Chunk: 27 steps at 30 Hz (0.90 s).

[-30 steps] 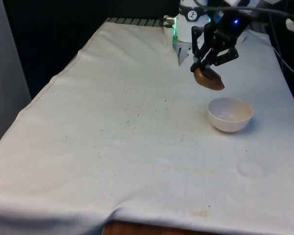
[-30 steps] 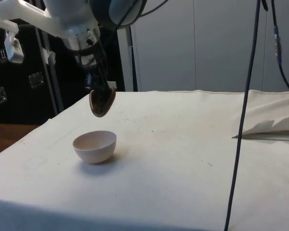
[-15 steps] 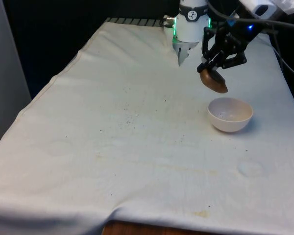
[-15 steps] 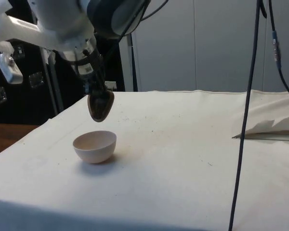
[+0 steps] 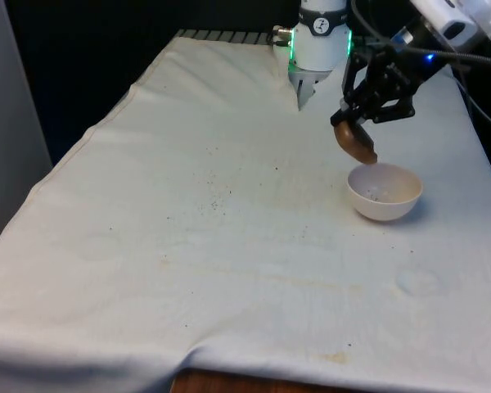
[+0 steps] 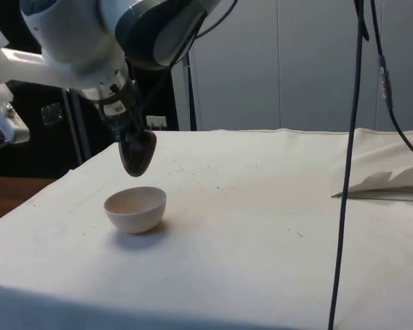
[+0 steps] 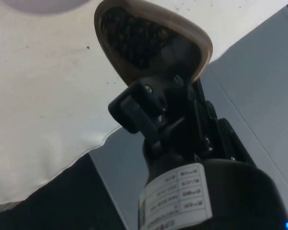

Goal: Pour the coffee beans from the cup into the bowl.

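Observation:
A small white bowl point(image 5: 385, 191) point(image 6: 135, 208) sits on the cloth at the front view's right. Just above its far rim hangs a brown cup point(image 5: 356, 142) point(image 6: 137, 153), tipped steeply mouth-down towards the bowl. My gripper point(image 5: 358, 123) point(image 6: 126, 130) is shut on the cup's rim. In the wrist view the cup point(image 7: 153, 43) still holds dark coffee beans point(image 7: 134, 36) gathered at its lower lip. A few dark specks lie inside the bowl in the front view.
The white cloth point(image 5: 213, 229) covers the table, with scattered dark crumbs point(image 5: 217, 196) near the middle. A black cable point(image 6: 347, 172) hangs in front of the side view. A fold of cloth point(image 6: 389, 182) rises at the side view's right edge.
The gripper has carried the cup towards the bowl and tilted it more steeply. Specks now lie in the bowl.

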Available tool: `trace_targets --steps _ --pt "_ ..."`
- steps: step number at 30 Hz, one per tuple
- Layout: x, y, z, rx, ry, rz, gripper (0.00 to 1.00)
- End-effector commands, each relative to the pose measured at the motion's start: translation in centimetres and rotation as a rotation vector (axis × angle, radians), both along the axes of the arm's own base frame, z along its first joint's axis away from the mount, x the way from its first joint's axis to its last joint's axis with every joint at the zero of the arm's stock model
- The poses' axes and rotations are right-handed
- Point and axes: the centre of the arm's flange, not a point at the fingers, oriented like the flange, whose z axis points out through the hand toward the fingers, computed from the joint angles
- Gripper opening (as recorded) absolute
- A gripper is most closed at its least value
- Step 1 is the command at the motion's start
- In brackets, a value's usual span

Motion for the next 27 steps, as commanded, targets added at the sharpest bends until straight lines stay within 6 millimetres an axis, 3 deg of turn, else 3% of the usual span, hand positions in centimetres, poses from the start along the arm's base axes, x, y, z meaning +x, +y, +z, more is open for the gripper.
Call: trace_targets --steps 1,27 --pt "0.2 0.2 -0.2 -0.015 0.001 -0.001 0.00" --pt "-0.6 2.9 -0.4 -0.186 -0.025 0.037 0.00"
